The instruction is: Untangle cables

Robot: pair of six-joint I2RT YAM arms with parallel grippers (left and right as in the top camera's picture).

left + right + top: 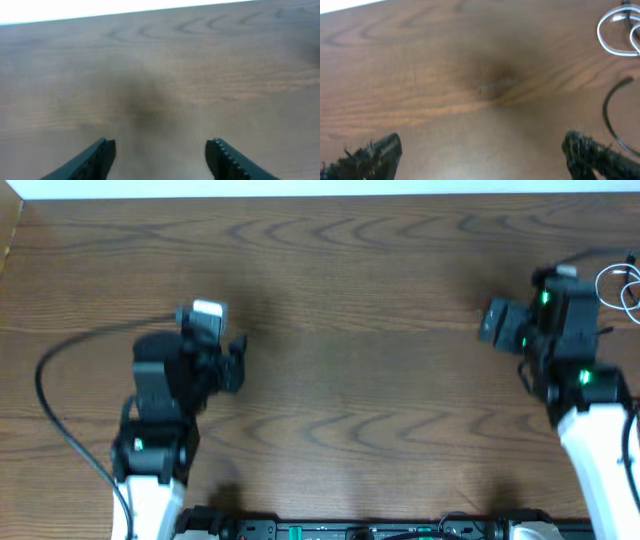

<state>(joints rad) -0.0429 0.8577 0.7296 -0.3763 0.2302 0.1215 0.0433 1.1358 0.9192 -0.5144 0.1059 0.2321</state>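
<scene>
The white cable (pixel 607 275) lies coiled in small loops at the table's far right edge, just behind my right arm. In the right wrist view the white cable (pixel 614 36) shows at the top right, with an arc of the black cable (pixel 605 110) below it. My right gripper (pixel 482 155) is wide open over bare wood, left of both cords and apart from them; overhead it (pixel 487 323) points left. My left gripper (pixel 160 159) is open with nothing between its fingers, and overhead it (pixel 236 360) hovers over the left part of the table, far from the cables.
A thicker black wire (pixel 45 380) loops out from the left arm across the table's left side. The brown wooden table (pixel 360 380) ends at a pale strip along its far edge. A black rail (pixel 380 530) runs along the near edge between the arm bases.
</scene>
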